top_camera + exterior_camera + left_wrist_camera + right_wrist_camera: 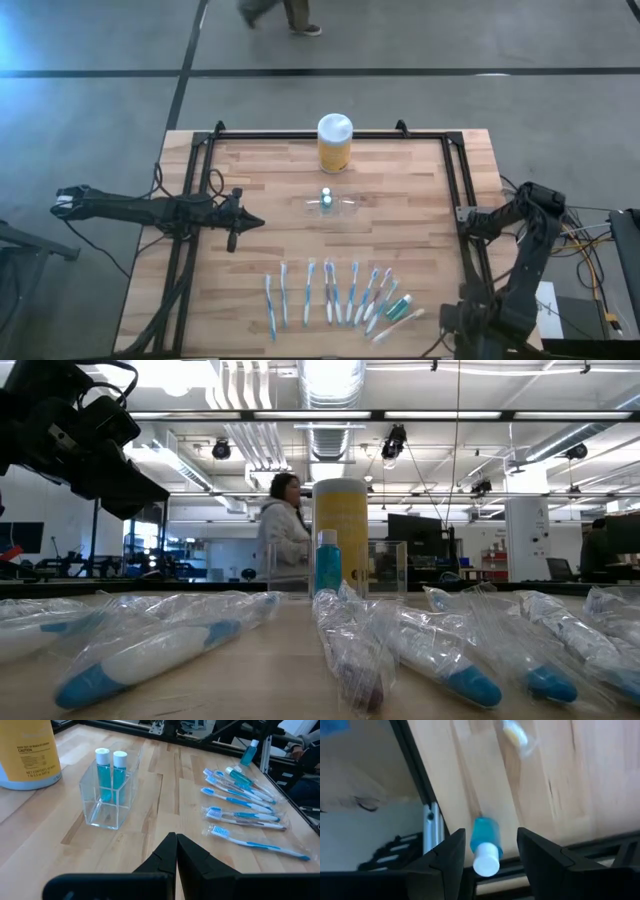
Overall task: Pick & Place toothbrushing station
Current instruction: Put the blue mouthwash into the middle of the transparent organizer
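**Clear toothbrushing station [107, 805] at the table's [270, 170] centre, both tools empty**

The left tool [252, 222], pinched shut on nothing, sits between the left edge and the station. The right tool [491, 840] gapes empty at the near right corner. A push on the light, slippery holder could slide or tip it, spilling its bottles or knocking the yellow jar [334, 142]. Count: one station, one jar, four small blue bottles [111, 772] (two inside), roughly nine wrapped toothbrushes [330, 295].
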`<state>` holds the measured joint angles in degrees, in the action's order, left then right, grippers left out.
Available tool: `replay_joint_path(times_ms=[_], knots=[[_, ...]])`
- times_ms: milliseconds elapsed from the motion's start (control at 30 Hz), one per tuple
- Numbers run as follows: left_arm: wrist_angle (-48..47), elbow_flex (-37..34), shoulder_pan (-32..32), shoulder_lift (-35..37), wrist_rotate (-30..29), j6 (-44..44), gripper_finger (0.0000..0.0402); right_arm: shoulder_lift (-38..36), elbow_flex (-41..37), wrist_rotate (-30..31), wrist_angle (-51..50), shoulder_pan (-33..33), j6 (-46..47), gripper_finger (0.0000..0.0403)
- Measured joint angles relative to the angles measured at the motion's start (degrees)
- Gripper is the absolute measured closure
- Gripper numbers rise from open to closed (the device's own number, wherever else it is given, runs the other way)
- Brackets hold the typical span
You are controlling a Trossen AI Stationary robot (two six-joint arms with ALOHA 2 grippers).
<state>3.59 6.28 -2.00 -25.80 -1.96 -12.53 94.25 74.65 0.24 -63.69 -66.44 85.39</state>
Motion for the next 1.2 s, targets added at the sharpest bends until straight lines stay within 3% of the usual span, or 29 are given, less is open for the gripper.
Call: replay_joint_path(times_ms=[500, 1200], knots=[[0.01, 0.0, -0.02, 0.0, 0.0, 0.05, 0.039, 1.47, 0.02, -2.2, 1.25, -5.66, 9.8, 0.0229], [0.03, 0.0, -0.04, 0.0, 0.0, 0.17, 0.039, 1.59, -3.95, 0.38, 3.77, -5.81, 10.22, 0.0229]])
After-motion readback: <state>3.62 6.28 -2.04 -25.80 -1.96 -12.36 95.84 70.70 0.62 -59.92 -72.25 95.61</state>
